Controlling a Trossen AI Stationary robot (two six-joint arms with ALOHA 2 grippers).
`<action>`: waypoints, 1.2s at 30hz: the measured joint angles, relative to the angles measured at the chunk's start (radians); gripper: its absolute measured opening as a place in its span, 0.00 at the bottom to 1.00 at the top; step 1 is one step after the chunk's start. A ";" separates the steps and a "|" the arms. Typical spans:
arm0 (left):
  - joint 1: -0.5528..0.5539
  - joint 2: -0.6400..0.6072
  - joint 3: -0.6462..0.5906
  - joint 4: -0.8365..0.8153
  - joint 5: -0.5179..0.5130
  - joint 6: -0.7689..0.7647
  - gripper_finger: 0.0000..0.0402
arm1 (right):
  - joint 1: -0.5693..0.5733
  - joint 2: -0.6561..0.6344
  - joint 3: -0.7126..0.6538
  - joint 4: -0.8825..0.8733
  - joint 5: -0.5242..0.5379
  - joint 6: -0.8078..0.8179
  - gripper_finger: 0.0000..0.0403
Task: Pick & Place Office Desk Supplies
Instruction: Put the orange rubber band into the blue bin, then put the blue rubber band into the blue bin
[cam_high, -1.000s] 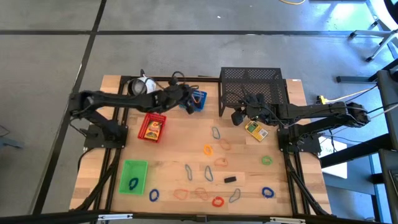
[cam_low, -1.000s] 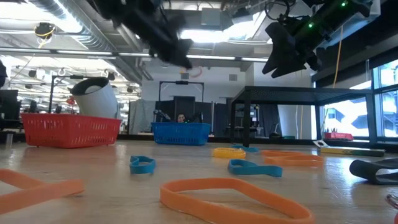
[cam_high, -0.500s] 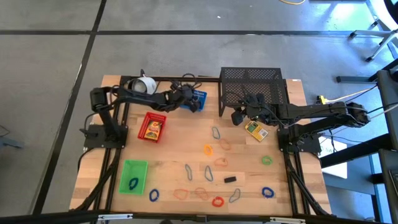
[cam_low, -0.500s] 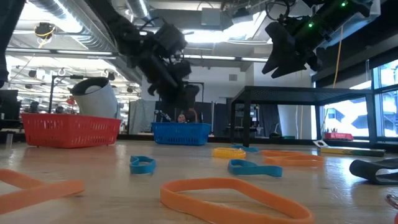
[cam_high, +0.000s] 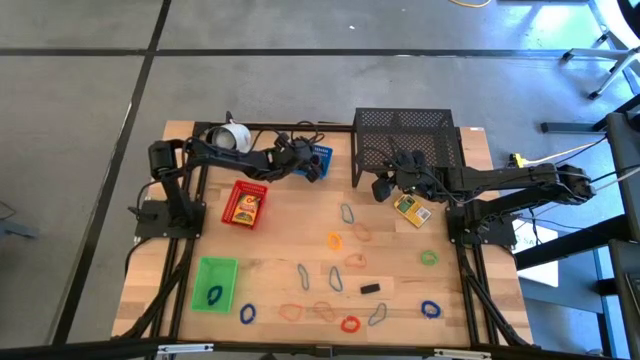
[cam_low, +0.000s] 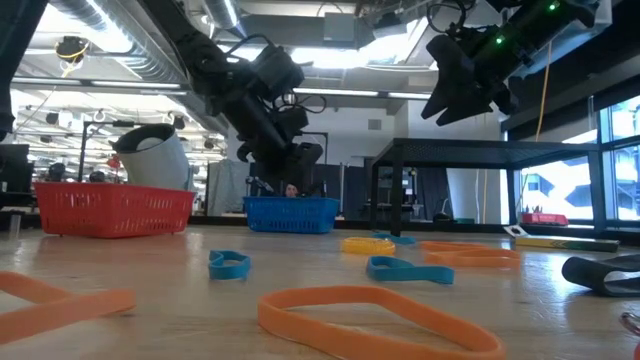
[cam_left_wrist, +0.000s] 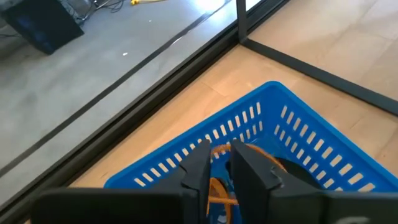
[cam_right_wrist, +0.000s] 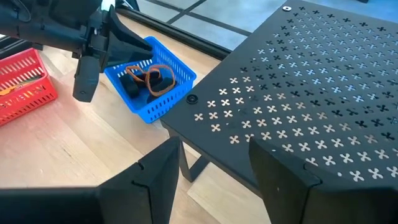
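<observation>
**Left gripper over the blue tray, loose bands strewn on the table**

Nearest the low camera lay an orange band loop (cam_low: 375, 320), flat on the wood. Such loops looked light, soft and floppy; a pinch across one strand seemed the surest hold. More coloured band loops (cam_high: 333, 240) and grey-blue ones were scattered from the table's centre toward six o'clock in the overhead view, with a small black clip (cam_high: 371, 288) among them. The green tray (cam_high: 214, 283) sat at about seven o'clock, the red tray (cam_high: 245, 205) at ten.

Farther back, around eleven o'clock, the left gripper (cam_left_wrist: 222, 160) hung over the blue tray (cam_high: 318, 160), fingers narrowly parted, with orange bands visible beneath; whether it gripped one could not be told. The right gripper (cam_right_wrist: 211, 163) stood wide and empty beside the black mesh rack (cam_high: 405, 135), above the yellow box (cam_high: 411, 209) at two o'clock.

The table (cam_high: 280, 250) was pale wood; beyond lay a grey concrete floor and a bright workshop.
</observation>
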 joint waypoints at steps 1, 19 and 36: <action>-0.003 0.000 0.000 0.000 0.000 0.000 0.17 | 0.000 0.000 0.000 0.000 0.000 0.000 0.48; -0.156 -0.215 0.000 -0.024 0.358 -0.028 0.36 | 0.000 0.000 0.000 0.000 0.000 0.006 0.48; -0.639 -0.246 0.002 -0.113 0.670 -0.250 0.36 | 0.000 0.000 0.000 -0.001 -0.219 -0.083 0.48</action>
